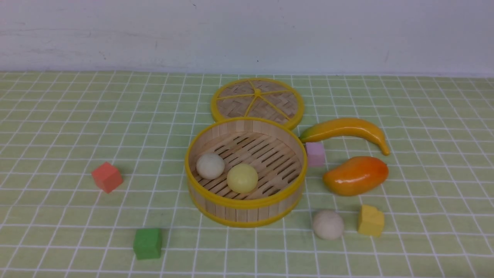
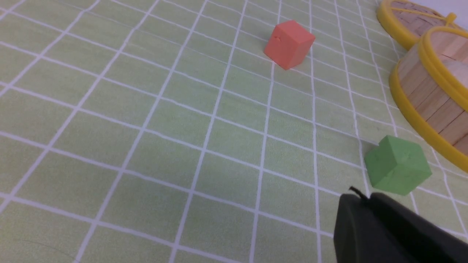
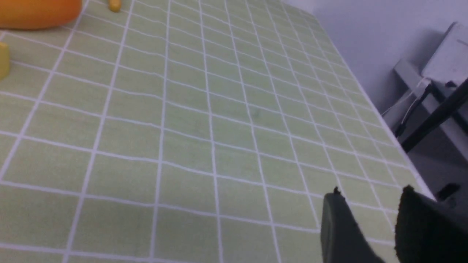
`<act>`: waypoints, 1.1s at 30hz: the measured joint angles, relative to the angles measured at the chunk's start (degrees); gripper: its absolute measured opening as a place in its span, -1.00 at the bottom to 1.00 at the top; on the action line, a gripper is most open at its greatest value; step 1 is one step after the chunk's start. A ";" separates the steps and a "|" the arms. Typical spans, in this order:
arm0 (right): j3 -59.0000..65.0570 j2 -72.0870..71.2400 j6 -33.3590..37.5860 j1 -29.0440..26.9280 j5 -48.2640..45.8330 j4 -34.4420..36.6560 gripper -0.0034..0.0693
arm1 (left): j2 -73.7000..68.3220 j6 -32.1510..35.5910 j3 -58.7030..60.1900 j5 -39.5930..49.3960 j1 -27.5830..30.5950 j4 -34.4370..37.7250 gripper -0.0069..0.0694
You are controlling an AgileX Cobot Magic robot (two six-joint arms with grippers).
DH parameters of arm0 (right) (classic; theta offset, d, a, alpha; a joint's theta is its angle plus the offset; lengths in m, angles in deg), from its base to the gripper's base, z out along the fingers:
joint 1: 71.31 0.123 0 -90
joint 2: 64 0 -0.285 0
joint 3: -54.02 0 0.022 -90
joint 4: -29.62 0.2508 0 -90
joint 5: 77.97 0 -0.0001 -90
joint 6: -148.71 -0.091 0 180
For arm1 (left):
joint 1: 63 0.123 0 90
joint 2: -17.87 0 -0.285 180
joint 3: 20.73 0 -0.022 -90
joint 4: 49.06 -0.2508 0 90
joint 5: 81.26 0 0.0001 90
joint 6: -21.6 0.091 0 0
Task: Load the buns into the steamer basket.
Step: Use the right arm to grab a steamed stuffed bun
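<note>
The steamer basket stands mid-table, with an off-white bun and a pale yellow bun on its slatted floor. A third, off-white bun lies on the cloth to the front right of the basket, beside a yellow cube. Neither gripper shows in the front view. In the left wrist view my left gripper has its fingers pressed together on nothing, close to a green cube, with the basket wall beyond. My right gripper stands open over bare cloth, holding nothing.
A woven lid lies behind the basket. To the right are a banana, mango, pink cube and yellow cube. A red cube and green cube sit left. The table's right edge is near my right gripper.
</note>
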State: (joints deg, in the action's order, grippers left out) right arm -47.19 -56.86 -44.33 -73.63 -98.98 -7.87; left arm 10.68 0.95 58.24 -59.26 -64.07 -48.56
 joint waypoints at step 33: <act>0.00 0.00 -54.39 0.00 21.01 -28.22 -0.25 | 0.00 0.00 0.00 0.00 0.00 0.01 -0.66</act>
State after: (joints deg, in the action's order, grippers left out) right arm -47.19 -56.86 -98.72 -73.63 -77.97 -36.09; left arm 10.68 0.95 58.24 -59.26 -64.07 -48.55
